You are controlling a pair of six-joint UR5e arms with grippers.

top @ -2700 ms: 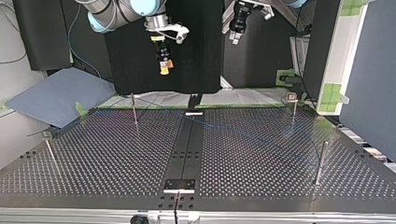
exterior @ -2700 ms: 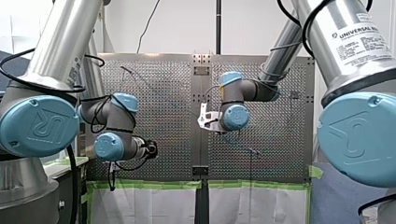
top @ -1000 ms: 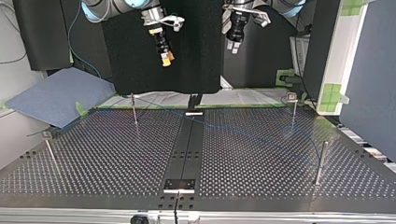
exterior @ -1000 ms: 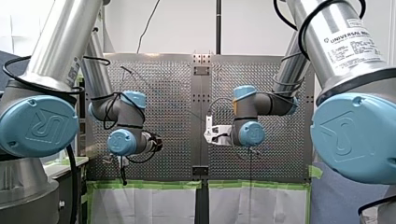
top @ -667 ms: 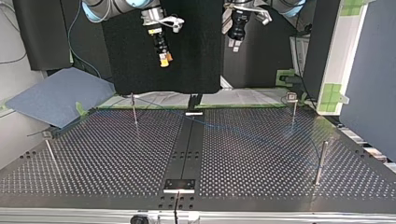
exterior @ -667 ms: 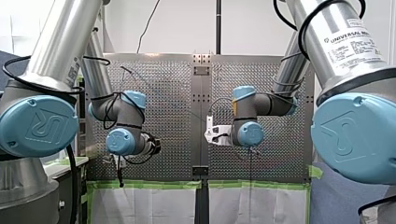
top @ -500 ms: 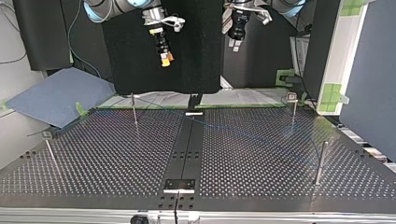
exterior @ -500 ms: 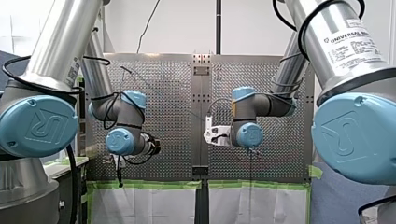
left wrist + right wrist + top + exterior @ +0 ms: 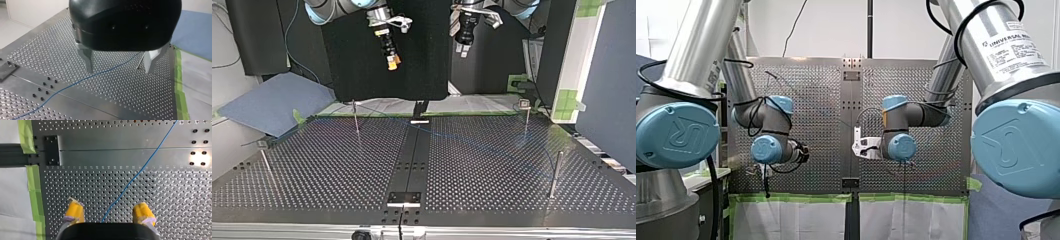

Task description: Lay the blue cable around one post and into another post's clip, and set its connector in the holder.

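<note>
You see the blue cable (image 9: pixel 132 180) lying flat on the perforated table (image 9: pixel 162 190). It crosses the plain middle strip (image 9: pixel 112 150) and runs on between the yellow pads (image 9: pixel 75 211) of my right gripper (image 9: pixel 108 206), which stand wide apart above it without touching it. My left gripper (image 9: pixel 118 70) also has its metal fingers (image 9: pixel 87 60) spread, and the cable passes below them. Behind one finger, away from the strip, stands a thin post (image 9: pixel 140 61). At the strip's end, green tape (image 9: pixel 31 185) borders the table.

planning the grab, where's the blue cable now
The blue cable lies on the table, below my open right gripper in the right wrist view and below my open left gripper in the left wrist view.
</note>
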